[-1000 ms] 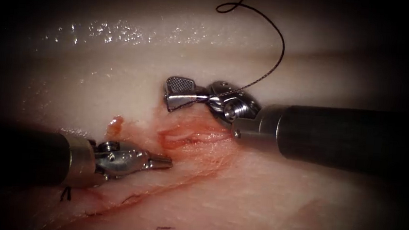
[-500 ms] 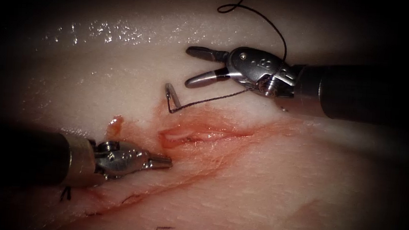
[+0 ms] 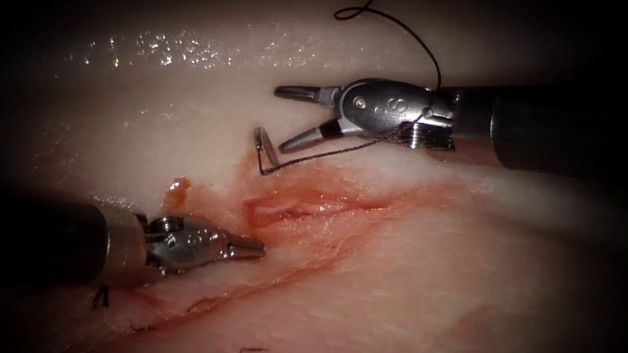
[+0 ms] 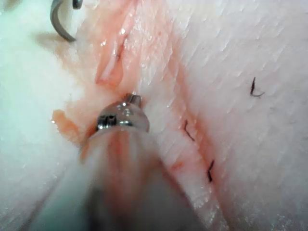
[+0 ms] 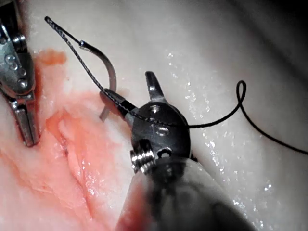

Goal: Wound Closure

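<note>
Pale wet tissue (image 3: 184, 114), red fluid (image 3: 312, 206) around cut (image 3: 289, 212). Needle (image 3: 262, 150) free, stuck in tissue above cut. R tool (image 3: 285, 118) fingers apart, empty; thread (image 3: 414, 38) draped over wrist, snag risk, could yank needle. L tool (image 3: 252, 249) fingers together, empty.

Red fluid (image 3: 327, 200) is lying in a wet smear across the middle of the tissue (image 3: 468, 308) and trailing toward the lower left. Short cut ends of thread are resting loose on the surface: a forked end (image 3: 101, 298) at the far lower left, a second end (image 3: 139, 328) beside the red streak, a third end (image 3: 251, 351) lying apart, lower down. Wet glints (image 3: 160, 44) are shining along the upper ridge
</note>
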{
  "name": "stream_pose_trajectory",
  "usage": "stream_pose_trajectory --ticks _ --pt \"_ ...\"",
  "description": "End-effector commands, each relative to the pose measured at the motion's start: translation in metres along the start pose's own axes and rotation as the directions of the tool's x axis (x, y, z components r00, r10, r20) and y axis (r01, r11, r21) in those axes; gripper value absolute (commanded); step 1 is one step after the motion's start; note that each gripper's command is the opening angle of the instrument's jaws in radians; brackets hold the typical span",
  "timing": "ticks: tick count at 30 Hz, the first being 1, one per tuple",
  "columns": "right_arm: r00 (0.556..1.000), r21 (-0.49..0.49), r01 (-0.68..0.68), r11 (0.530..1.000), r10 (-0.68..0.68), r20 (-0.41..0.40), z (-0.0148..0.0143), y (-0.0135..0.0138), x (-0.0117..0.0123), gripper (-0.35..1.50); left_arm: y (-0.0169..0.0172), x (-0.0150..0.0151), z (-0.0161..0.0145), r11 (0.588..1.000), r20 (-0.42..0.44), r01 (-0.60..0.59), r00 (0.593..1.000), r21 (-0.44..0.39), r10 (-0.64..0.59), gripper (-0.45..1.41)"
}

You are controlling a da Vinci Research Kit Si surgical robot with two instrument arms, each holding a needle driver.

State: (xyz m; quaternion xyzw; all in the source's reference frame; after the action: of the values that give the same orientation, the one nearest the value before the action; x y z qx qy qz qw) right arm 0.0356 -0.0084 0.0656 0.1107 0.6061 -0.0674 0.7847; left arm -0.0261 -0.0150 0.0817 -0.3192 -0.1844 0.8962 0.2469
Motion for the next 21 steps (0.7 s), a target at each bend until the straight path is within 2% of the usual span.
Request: stream_pose_trajectory --ticks 1,11,16,18,19,21 --pt "1.000 0.003 0.002 1.000 -0.002 -0.008 0.0016 0.0002 0.0003 1.46 0.0001 -0.0001 0.0009 1.000 0.000 0.000 1.000 -0.001 0.000 -0.45" --pt "0.999 0.015 0.034 0.999 -0.033 -0.031 0.0038 -0.0002 0.0016 1.46 0.0001 -0.0001 0.0009 1.000 0.000 0.000 1.000 -0.001 0.000 -0.45" --pt "0.998 0.010 0.048 0.999 -0.047 -0.028 0.0036 0.0004 0.0016 1.28 0.0001 -0.0001 0.0009 1.000 0.000 0.000 1.000 0.000 0.000 -0.45" --pt "0.999 0.020 0.047 0.999 -0.046 -0.012 0.0035 0.0005 0.0015 0.34 0.0001 -0.0001 0.0009 1.000 0.000 0.000 1.000 -0.001 0.000 -0.45" --pt "0.999 0.041 0.045 0.998 -0.045 0.009 0.0034 0.0005 0.0015 -0.33 0.0001 -0.0001 0.0009 1.000 0.000 0.000 1.000 -0.001 0.000 -0.45" --pt "0.999 0.032 0.039 0.999 -0.040 0.029 0.0031 0.0010 0.0015 -0.35 0.0001 -0.0001 0.0009 1.000 0.000 0.000 1.000 -0.001 0.000 -0.45"
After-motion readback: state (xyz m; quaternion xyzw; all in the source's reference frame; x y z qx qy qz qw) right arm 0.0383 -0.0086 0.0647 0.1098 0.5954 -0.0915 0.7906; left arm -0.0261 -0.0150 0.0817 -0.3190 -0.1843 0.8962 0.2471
